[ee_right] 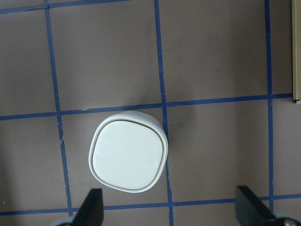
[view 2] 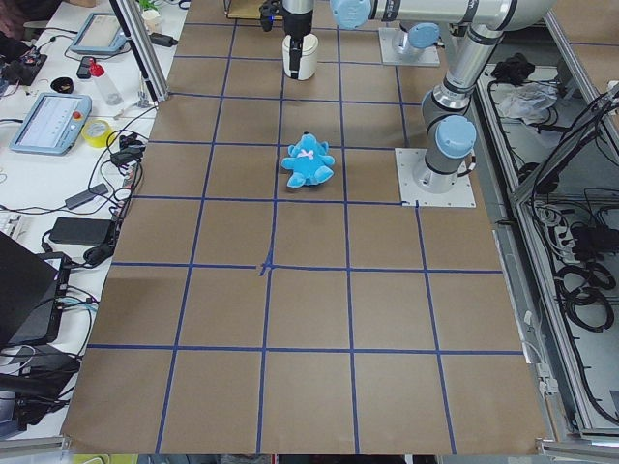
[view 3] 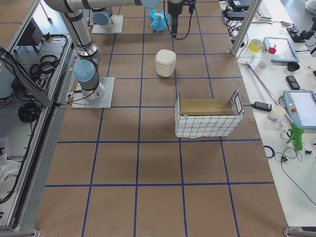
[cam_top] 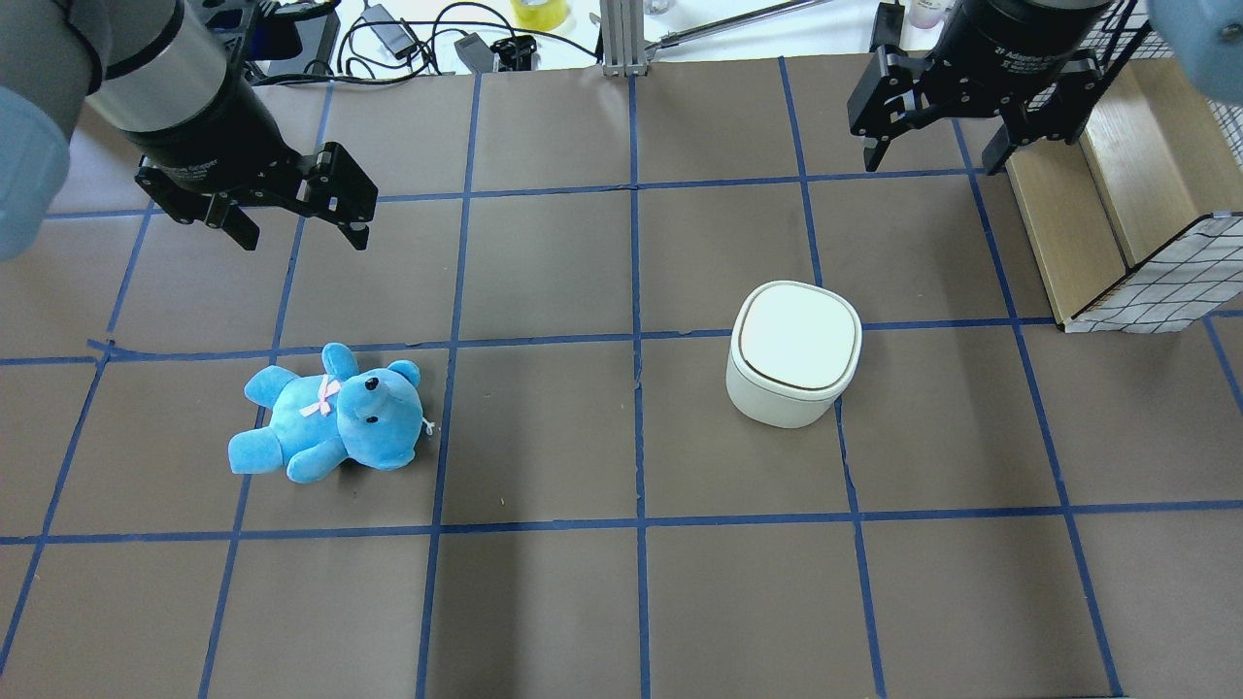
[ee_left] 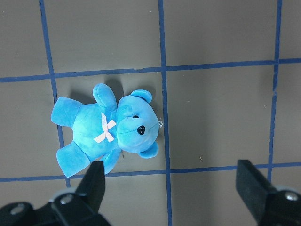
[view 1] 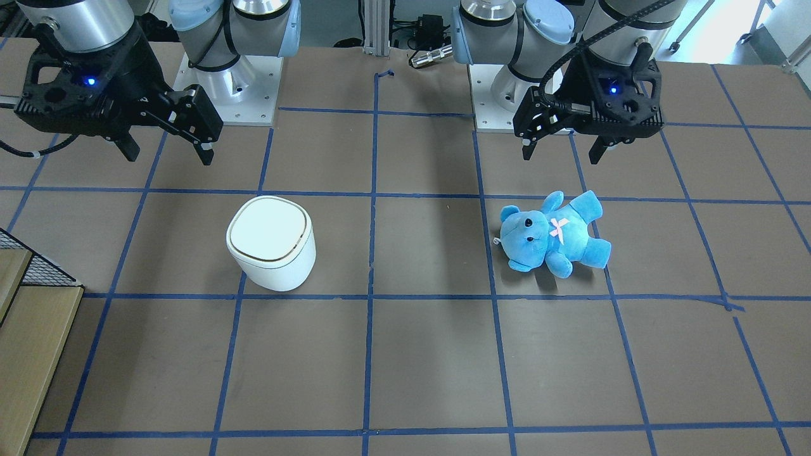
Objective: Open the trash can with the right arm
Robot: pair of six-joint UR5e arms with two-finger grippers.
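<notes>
Hovering: black two-finger right gripper (cam_top: 930, 160), jaws wide, empty, well apart from target. Small white rounded-square plastic trash can (cam_top: 789, 403) upright on brown blue-taped table (cam_top: 583, 602); flat tan-ringed lid (cam_top: 799, 335) shut. Progress judged nil: approach, contact, lid opening all outstanding.

Four exterior overviews — two wrist close-ups

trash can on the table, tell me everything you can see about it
The trash can is a small white rounded-square bin, smooth like plastic, standing upright on the brown table. Its flat white lid is shut, edged by a thin tan ring. It stands at a crossing of blue tape lines. Nothing touches it but the table; the right pincer hangs open above the table, apart from it.
</notes>
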